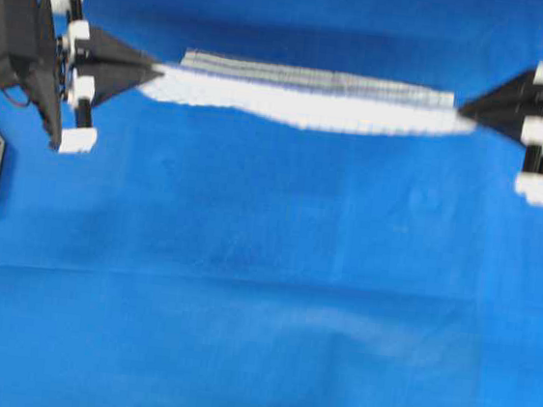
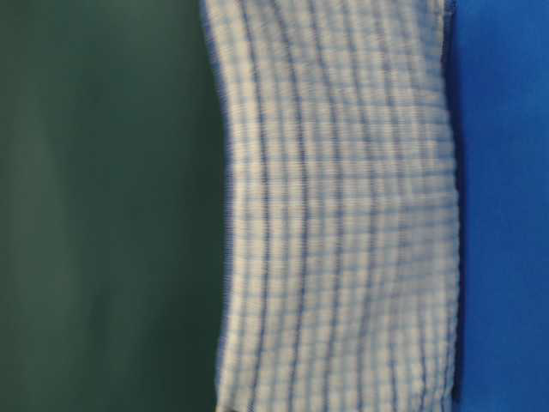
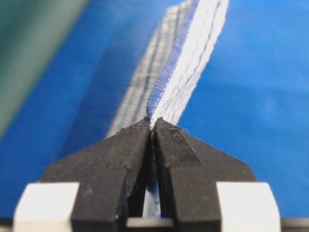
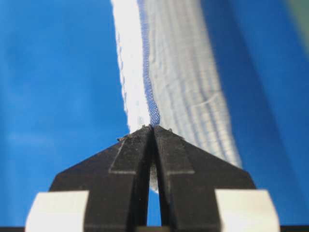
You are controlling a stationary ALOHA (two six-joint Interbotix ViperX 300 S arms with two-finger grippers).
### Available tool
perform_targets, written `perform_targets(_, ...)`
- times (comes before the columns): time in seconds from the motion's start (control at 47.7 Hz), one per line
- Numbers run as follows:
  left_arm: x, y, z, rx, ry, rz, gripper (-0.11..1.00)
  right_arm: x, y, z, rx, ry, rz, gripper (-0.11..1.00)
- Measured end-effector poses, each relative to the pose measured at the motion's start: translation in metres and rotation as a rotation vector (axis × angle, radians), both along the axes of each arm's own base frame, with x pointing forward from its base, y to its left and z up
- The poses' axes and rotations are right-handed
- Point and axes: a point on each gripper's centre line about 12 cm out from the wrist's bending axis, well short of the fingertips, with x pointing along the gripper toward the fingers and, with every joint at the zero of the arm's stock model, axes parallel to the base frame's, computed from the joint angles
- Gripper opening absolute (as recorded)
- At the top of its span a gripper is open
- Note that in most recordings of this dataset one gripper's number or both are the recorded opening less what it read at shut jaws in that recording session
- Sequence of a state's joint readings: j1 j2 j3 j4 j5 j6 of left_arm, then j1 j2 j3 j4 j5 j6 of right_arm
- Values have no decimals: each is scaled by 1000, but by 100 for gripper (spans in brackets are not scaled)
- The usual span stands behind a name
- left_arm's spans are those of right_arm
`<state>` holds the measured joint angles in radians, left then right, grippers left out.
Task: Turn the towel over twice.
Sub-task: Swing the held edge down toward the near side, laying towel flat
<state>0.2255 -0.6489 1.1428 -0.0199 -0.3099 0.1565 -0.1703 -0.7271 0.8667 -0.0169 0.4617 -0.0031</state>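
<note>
The white towel (image 1: 312, 99) with thin blue stripes hangs stretched between both grippers above the blue table cover, seen edge-on from overhead. My left gripper (image 1: 159, 72) is shut on its left corner, and my right gripper (image 1: 461, 109) is shut on its right corner. In the left wrist view the towel's (image 3: 186, 72) blue hem runs away from the pinched tips of the left gripper (image 3: 153, 121). The right wrist view shows the right gripper (image 4: 153, 127) clamping the towel's (image 4: 178, 82) hem the same way. At table level the towel (image 2: 343, 215) hangs as a broad sheet down to the cover.
The blue table covering (image 1: 260, 309) lies flat under the towel, with a faint crease across the near part. The arm bases (image 1: 16, 50) stand at the left and right edges. A dark green backdrop (image 2: 103, 206) is behind.
</note>
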Motion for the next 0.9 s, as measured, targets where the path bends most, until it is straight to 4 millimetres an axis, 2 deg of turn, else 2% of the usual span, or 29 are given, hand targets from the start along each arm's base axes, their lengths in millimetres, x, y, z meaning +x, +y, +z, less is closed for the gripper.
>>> perform_targets(0.272,6,-42,-18,-58,106,-161,1,5,45,-23,119,41,105,3)
perform_targets(0.398,9,-57,-29,-95,148,-213,1,7,61,-41,164,91,131,3)
perform_targets(0.629,15,-81,-56,-177,252,-272,1,14,81,-80,214,197,151,3)
perform_targets(0.901,25,-102,-80,-238,342,-310,1,18,102,-112,254,281,163,3)
